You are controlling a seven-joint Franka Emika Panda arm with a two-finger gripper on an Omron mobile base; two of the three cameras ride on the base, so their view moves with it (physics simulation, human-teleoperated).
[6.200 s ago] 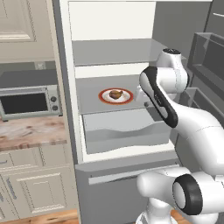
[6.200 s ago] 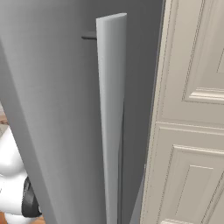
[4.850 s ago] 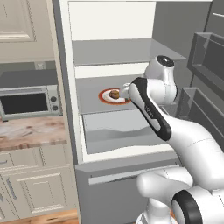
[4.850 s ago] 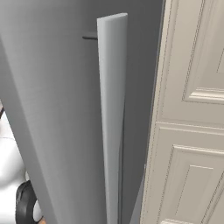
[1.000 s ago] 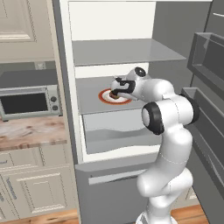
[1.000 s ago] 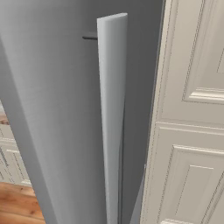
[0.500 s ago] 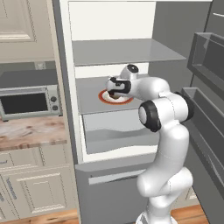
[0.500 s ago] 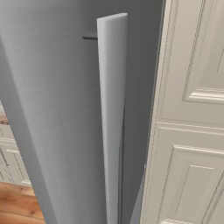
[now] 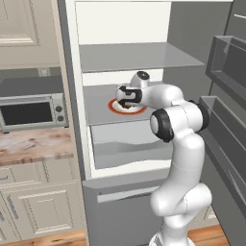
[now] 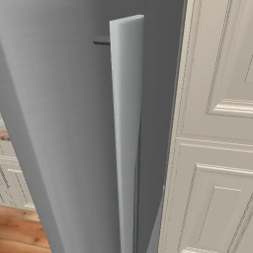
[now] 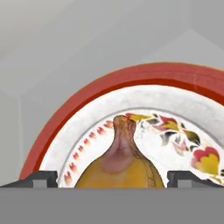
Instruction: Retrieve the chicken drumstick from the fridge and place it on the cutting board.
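Observation:
The fridge [image 9: 72, 96] stands open. On its middle shelf lies a white plate with a red-orange rim [image 9: 114, 106]. My gripper [image 9: 126, 98] reaches in from the right and hangs just over that plate, hiding most of what lies on it. In the hand view the golden-brown chicken drumstick [image 11: 120, 162] lies on the plate [image 11: 87, 100], its narrow end pointing away. My gripper [image 11: 114, 178] is open, with one dark fingertip [image 11: 41, 177] on each side of the meat, apart from it. The cutting board is out of view.
A shelf [image 9: 137, 56] sits close above the hand and a translucent drawer [image 9: 127, 144] lies below. Door bins [image 9: 226, 62] jut out at right. A microwave [image 9: 30, 111] stands over the marbled counter [image 9: 33, 144]. The fridge door's edge [image 10: 126, 123] and a cream cabinet [image 10: 217, 128] stand near.
The hand has moved a little left and down over the plate, closing in on the drumstick. Its jaws have stayed wide. The base has not moved.

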